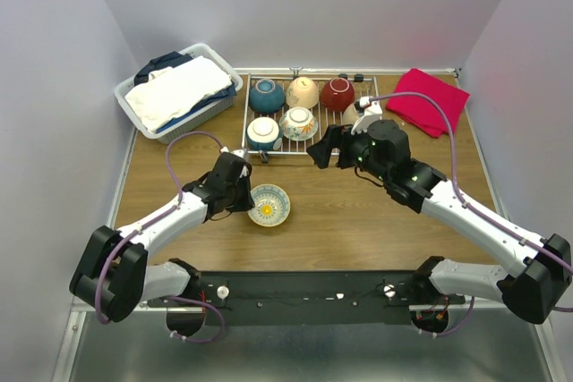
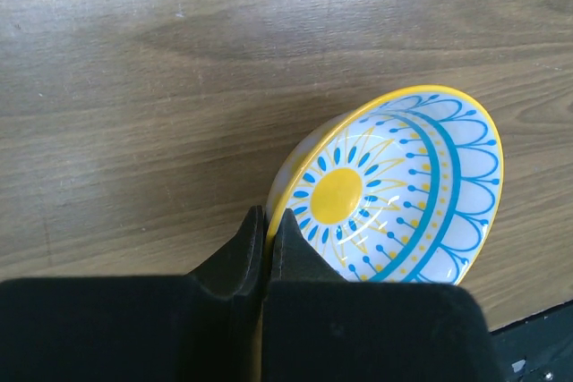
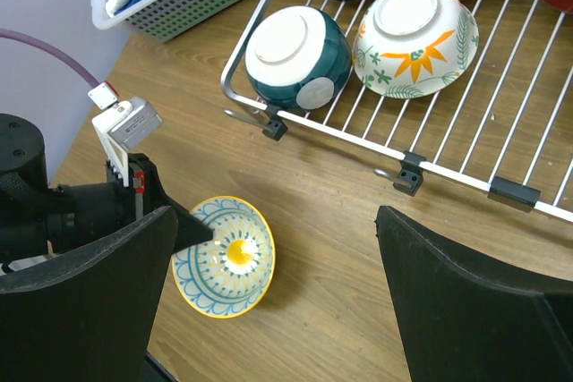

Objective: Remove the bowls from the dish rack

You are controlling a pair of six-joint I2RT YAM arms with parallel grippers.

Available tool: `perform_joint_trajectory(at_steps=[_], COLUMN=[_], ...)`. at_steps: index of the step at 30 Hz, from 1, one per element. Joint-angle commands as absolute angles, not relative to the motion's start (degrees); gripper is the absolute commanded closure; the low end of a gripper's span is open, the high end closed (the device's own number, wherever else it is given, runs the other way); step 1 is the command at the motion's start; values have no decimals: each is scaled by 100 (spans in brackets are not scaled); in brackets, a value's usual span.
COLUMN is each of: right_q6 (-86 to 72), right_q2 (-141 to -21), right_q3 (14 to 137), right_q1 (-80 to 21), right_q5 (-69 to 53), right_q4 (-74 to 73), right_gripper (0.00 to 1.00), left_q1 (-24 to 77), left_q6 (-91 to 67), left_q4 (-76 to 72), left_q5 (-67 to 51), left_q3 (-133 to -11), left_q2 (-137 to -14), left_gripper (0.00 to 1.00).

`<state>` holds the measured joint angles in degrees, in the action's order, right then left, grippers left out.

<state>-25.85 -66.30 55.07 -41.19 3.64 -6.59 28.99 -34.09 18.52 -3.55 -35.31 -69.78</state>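
A bowl with a yellow rim and a blue-and-yellow pattern [image 1: 269,205] sits upright on the wooden table in front of the dish rack [image 1: 324,138]. My left gripper [image 1: 249,192] is shut on its near-left rim, which also shows in the left wrist view [image 2: 268,232]. The rack holds a teal bowl [image 1: 267,96], a cream bowl [image 1: 302,92], a dark red bowl [image 1: 337,94], an upturned teal-and-white bowl [image 1: 263,133] and a floral bowl [image 1: 298,123]. Another pale bowl [image 1: 353,114] is partly hidden behind my right gripper [image 1: 327,149]. That gripper is open and empty, above the table by the rack's near edge.
A white laundry basket [image 1: 179,87] of folded clothes stands at the back left, next to the rack. A red cloth [image 1: 428,100] lies at the back right. Grey walls close in the table on three sides.
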Motion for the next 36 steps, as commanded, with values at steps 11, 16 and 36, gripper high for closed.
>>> perform_joint_trajectory(at_steps=[11, 16, 36], right_q6=[-2391, -1962, 1589], right_q2=[-6820, -6934, -8744], right_q3=[5414, 5239, 7048], right_q1=[-4131, -4131, -4122], right_q5=[580, 527, 572], right_q4=[-633, -186, -1169], right_gripper=[0, 0, 0], left_q1=[2909, 2909, 2865], left_q6=[-3937, -3867, -2348], left_q4=[1661, 1924, 2769], left_q5=[-440, -203, 1344], left_q3=[-2856, -3084, -3648], left_q2=[-6320, -5960, -3868], left_gripper=[55, 29, 1])
